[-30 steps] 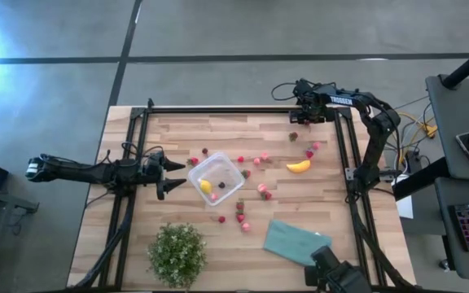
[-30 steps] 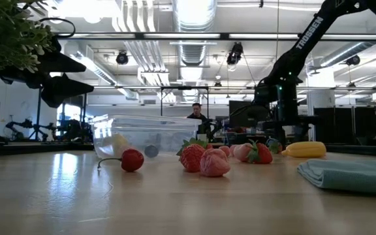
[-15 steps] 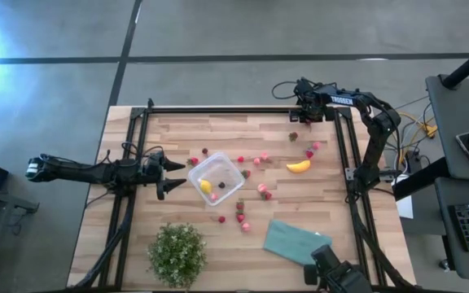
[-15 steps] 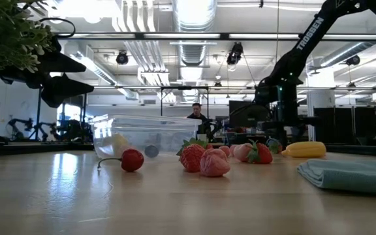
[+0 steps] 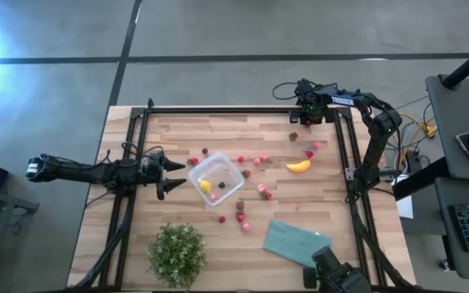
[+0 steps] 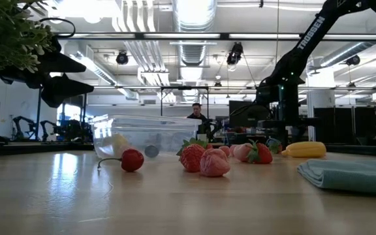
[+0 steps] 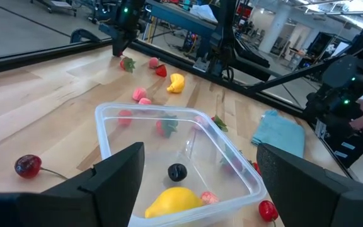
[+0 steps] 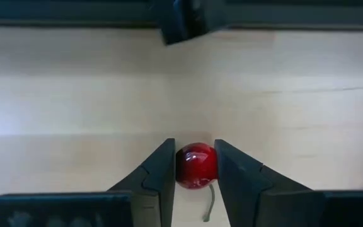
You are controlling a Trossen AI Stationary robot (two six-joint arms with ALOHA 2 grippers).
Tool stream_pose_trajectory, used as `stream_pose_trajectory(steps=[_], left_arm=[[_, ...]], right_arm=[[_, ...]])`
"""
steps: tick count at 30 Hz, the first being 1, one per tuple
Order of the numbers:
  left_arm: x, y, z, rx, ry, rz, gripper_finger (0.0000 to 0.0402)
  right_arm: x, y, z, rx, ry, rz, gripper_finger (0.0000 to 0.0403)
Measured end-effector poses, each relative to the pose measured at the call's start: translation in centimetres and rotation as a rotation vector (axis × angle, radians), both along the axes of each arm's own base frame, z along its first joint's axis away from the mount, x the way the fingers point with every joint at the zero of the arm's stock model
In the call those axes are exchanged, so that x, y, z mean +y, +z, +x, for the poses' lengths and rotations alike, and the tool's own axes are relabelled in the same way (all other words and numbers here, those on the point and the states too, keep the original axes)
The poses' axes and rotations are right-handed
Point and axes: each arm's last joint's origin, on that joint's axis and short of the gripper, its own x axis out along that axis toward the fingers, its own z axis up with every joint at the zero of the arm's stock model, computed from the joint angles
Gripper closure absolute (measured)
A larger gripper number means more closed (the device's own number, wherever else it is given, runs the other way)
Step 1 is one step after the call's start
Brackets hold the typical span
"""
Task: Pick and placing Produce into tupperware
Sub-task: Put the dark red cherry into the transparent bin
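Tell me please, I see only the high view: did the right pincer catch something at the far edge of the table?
Observer: Yes. The right wrist view shows the right pincer shut on a small red cherry with a thin stem.
Operator: Is the cherry lifted already?
Observer: I cannot tell; the wood shows close behind it.
Operator: What lies in the tupperware?
Observer: The left wrist view shows a yellow round fruit, a dark round berry and a small pink piece inside the tupperware.
Operator: And the left pincer?
Observer: The left pincer is open, facing the tupperware.

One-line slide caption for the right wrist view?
Right end effector shut on a red cherry on the wooden table.
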Motion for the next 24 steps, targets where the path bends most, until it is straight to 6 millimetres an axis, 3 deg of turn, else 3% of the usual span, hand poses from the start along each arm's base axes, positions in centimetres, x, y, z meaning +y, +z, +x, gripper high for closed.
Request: stream_pose_trajectory(steps=[4, 11, 18, 24], left_arm=[[0.0, 0.0, 0.0, -0.001, 0.0, 0.0, 0.0109], [0.0, 0.0, 0.0, 0.0, 0.0, 0.0, 0.0109], [0.0, 0.0, 0.0, -0.001, 0.0, 0.0, 0.0109], [0.0, 0.0, 0.0, 0.0, 0.0, 0.0, 0.0109]], right_arm=[[0.6, 1.2, 0.1, -0.039, 0.014, 0.003, 0.0308], [3.3, 5.7, 1.3, -0.186, 0.153, -0.02, 0.031], [10.6, 10.0, 6.4, -0.469, 0.45, 0.012, 0.0311], [16.7, 10.9, 12.2, -0.669, 0.551, -0.014, 0.0312]])
